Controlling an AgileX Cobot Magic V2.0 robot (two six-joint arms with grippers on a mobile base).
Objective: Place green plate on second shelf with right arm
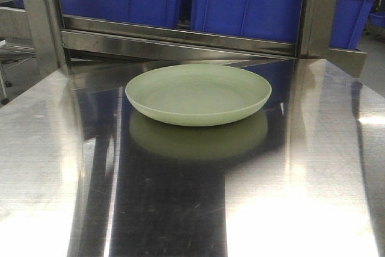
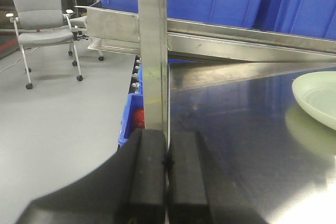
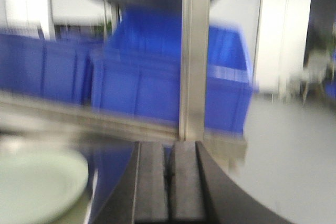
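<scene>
The round, shallow, pale sage-green plastic plate [image 1: 198, 94] sits flat on the polished stainless-steel bench [image 1: 313, 173], just in front of the steel shelf rail [image 1: 180, 39] carrying blue plastic bins [image 1: 246, 4], while the left hand [image 2: 167, 163] and right hand [image 3: 169, 171] both have their black pads pressed together, gripping nothing.

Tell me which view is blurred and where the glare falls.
Right wrist view: blurred throughout, bins and plate smeared, only the shut right gripper fairly crisp. Front view: sharp, bright glare on the table, plate mirrored in it. Left wrist view: sharp, mild sheen.
</scene>
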